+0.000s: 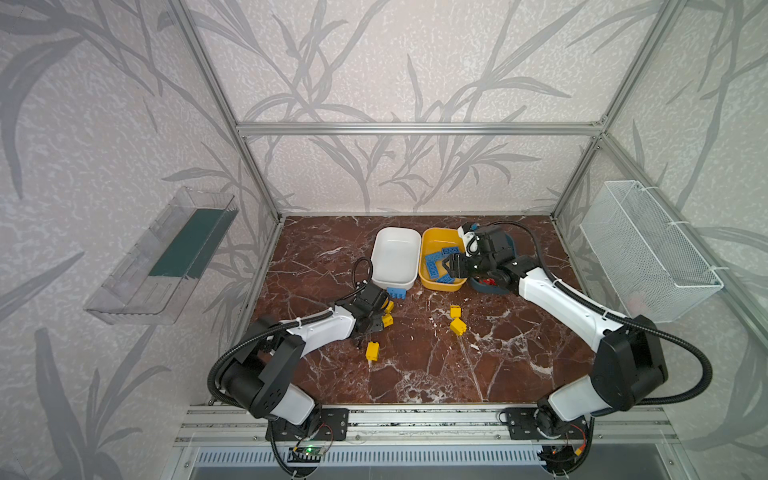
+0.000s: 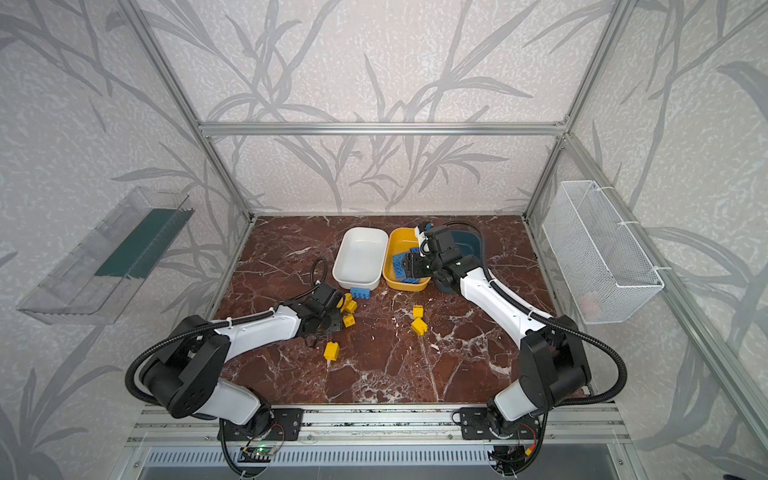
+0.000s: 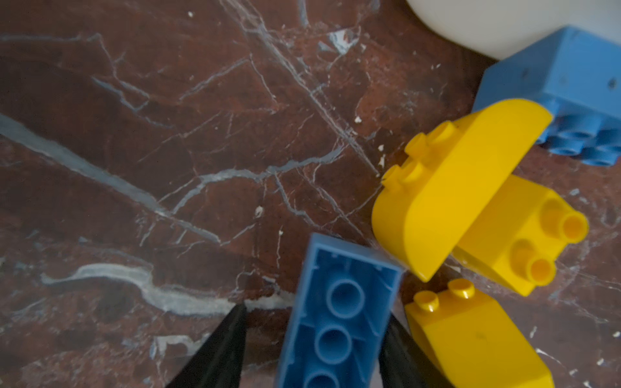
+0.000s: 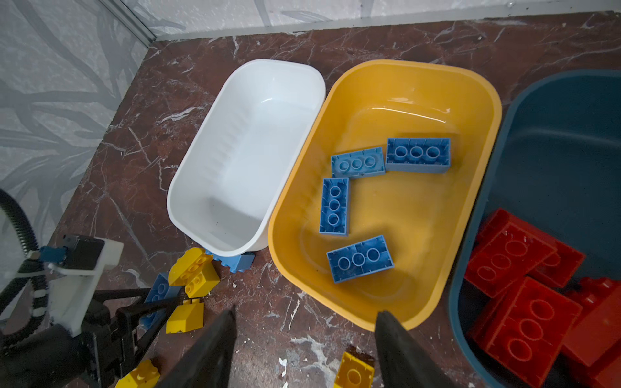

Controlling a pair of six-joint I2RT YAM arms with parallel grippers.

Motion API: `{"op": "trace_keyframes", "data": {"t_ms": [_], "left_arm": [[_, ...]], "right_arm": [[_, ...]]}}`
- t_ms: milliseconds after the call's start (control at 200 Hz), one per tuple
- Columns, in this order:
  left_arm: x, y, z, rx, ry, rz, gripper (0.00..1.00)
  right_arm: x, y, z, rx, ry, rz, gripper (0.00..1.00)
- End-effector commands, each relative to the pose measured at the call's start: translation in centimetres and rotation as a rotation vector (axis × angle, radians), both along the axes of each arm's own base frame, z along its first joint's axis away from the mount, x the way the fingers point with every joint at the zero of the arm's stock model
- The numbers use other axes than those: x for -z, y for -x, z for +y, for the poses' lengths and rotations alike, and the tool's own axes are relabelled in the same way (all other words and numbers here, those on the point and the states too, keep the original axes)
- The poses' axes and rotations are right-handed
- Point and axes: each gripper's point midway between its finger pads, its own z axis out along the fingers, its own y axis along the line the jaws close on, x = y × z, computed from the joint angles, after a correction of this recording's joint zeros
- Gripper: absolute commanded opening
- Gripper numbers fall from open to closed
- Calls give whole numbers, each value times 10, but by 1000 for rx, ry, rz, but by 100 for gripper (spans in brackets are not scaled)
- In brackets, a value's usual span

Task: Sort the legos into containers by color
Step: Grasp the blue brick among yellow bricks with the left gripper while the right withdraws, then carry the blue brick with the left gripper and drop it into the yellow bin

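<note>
left end effector (image 3: 316, 312): spread astride blue brick (image 3: 336, 322) beside yellow bricks (image 3: 453, 188), gap at one finger | right end effector (image 4: 305, 311): spread above near edge of yellow tub (image 4: 487, 100)

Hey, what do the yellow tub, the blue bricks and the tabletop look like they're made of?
Yellow tub: probably glossy moulded plastic, bright highlights on its inner wall. Blue bricks: hard plastic, duller sheen, moulded tubes on their undersides. Tabletop: looks like red-brown marble with white veins, though it may be a printed surface.

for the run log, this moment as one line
left tool: around long blue plastic brick, unclamped | right tool: open, empty, above yellow plastic tub
</note>
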Motion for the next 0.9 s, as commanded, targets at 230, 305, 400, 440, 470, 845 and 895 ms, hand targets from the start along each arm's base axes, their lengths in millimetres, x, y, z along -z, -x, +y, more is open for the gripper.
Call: {"op": "trace_keyframes", "data": {"t_ms": [230,305,400,440,470,845,895], "left_arm": [[2,-8,-7,3,27,2,40],[1,-9,-8,9,30,-5,33],[-3,-11,-8,14,29,-13,26],[-5,-11,-9,15,33,-18,25],[-7,-11,-9,16,37,-24,23],[-57,-25,-16,-1,99,-129,22],[-65,-27,-18,-2,110,-140,22]], "right_arm": [[-5,20,-10,0,-21,-24,67],[-1,24,-12,1,-19,-21,67],[4,28,-12,1,-24,-9,67],[6,30,-12,-4,-21,-3,67],[8,32,-11,-8,-19,1,67],[30,54,-10,-29,-23,28,67],[30,56,-10,-25,-37,21,67]]}}
